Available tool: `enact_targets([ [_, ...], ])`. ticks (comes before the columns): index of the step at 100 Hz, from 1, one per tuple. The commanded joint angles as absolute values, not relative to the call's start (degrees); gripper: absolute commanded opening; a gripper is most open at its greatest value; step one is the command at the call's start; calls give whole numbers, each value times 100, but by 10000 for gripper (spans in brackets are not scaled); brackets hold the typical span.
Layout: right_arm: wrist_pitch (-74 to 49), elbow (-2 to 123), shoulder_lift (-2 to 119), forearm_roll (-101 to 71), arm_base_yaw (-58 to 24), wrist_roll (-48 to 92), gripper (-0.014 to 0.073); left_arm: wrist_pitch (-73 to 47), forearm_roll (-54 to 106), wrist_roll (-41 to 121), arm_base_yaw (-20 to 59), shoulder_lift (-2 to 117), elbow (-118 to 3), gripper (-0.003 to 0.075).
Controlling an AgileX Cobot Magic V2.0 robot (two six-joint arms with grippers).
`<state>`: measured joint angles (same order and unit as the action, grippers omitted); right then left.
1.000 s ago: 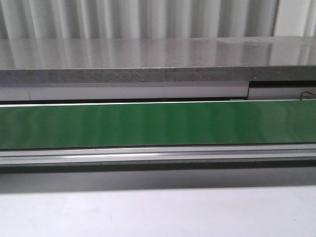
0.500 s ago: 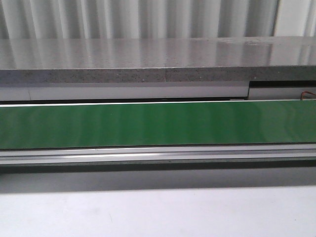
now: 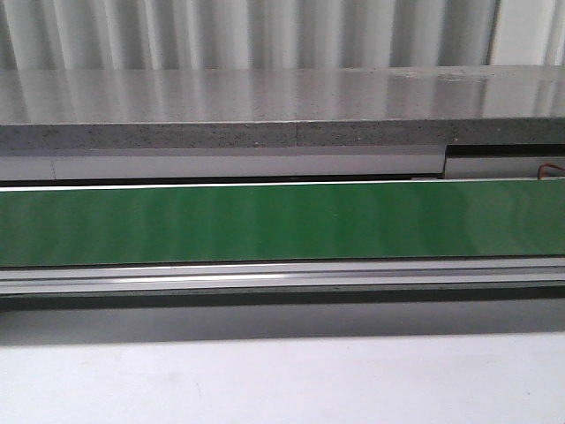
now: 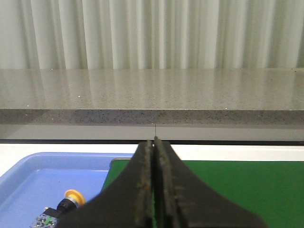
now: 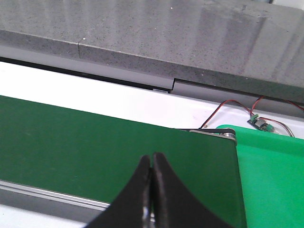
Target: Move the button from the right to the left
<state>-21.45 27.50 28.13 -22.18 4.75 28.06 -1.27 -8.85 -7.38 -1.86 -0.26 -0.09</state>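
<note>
The small push-button with the round yellow-orange cap and black collar lies on its side in the shallow light-blue plastic tray, just beside the end of the long green conveyor belt. Above the belt, the left black tool is pressed fully together, gripping nothing. The right black tool hangs over the belt beside a bright green tray, also closed tight and empty.

Right gripper over the green belt
Fingers pressed together; a bright green tray, seemingly, adjoins the belt's end.
</note>
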Motion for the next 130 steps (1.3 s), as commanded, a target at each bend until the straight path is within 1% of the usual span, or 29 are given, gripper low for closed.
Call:
enact_targets([
  [1, -1769, 2922, 2817, -2267, 491, 2850, -68, 269, -957, -832, -141, -232, 129, -20],
  [130, -1747, 2896, 2812, -2255, 475, 2850, -68, 269, -931, -832, -141, -232, 129, -20],
])
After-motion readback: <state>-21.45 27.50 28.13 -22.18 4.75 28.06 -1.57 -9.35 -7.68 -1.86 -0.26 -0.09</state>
